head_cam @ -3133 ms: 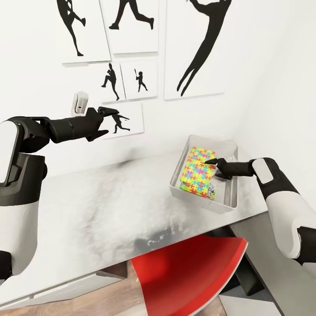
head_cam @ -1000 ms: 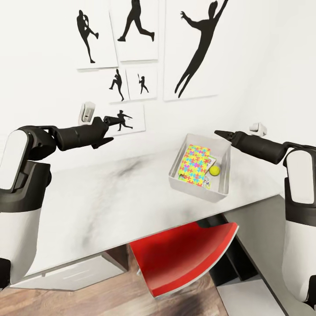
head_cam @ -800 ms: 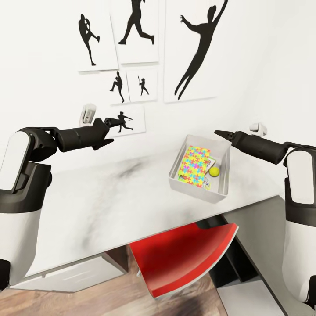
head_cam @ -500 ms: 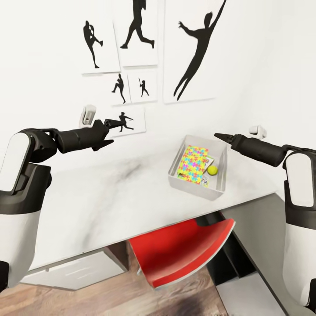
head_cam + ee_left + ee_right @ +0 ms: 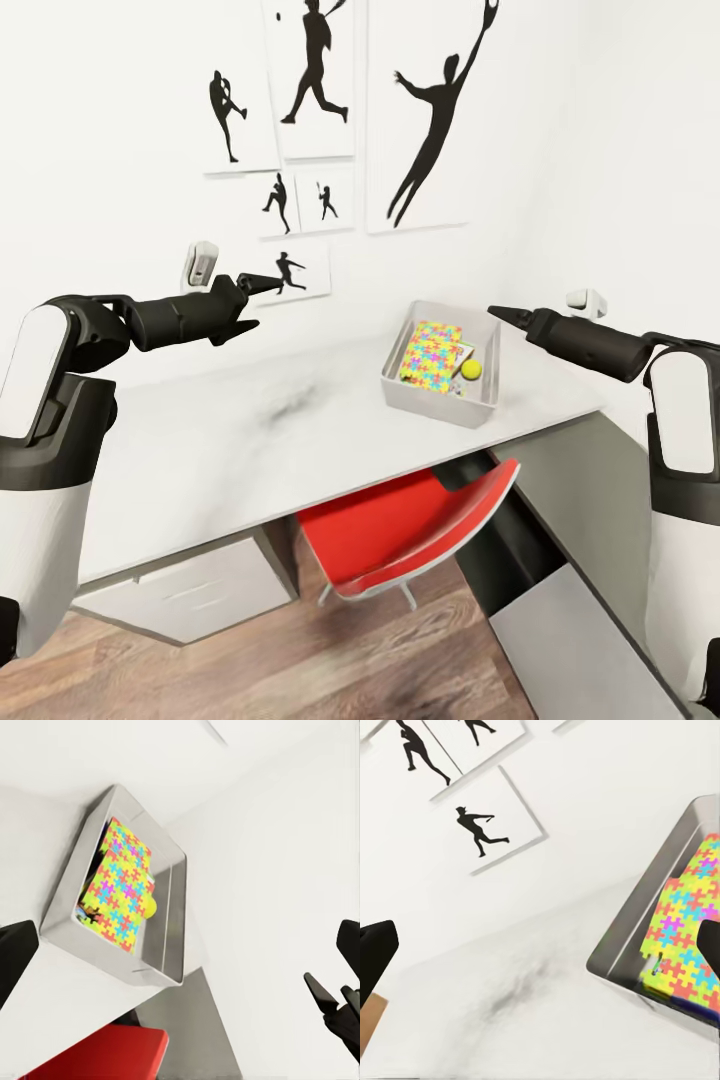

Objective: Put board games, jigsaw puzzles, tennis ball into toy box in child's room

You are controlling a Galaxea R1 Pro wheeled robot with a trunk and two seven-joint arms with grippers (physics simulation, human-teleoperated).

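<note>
White walls with silhouette prints (image 5: 300,120) back the table (image 5: 250,440). Its toy box (image 5: 440,405) holds a jigsaw puzzle (image 5: 428,352) and the tennis ball (image 5: 471,369). Both the left gripper (image 5: 262,287) and right gripper (image 5: 500,314) hover spread apart, holding nothing.

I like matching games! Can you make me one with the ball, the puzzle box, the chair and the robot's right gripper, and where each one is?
Things:
1. tennis ball
2. jigsaw puzzle
3. red chair
4. right gripper

Places:
A. tucked under the table
B. in the air above the toy box's far right corner
C. flat in the toy box, many-coloured pieces on top
D. in the toy box, beside the puzzle

Pairs: 1-D, 2-C, 3-A, 4-B
</note>
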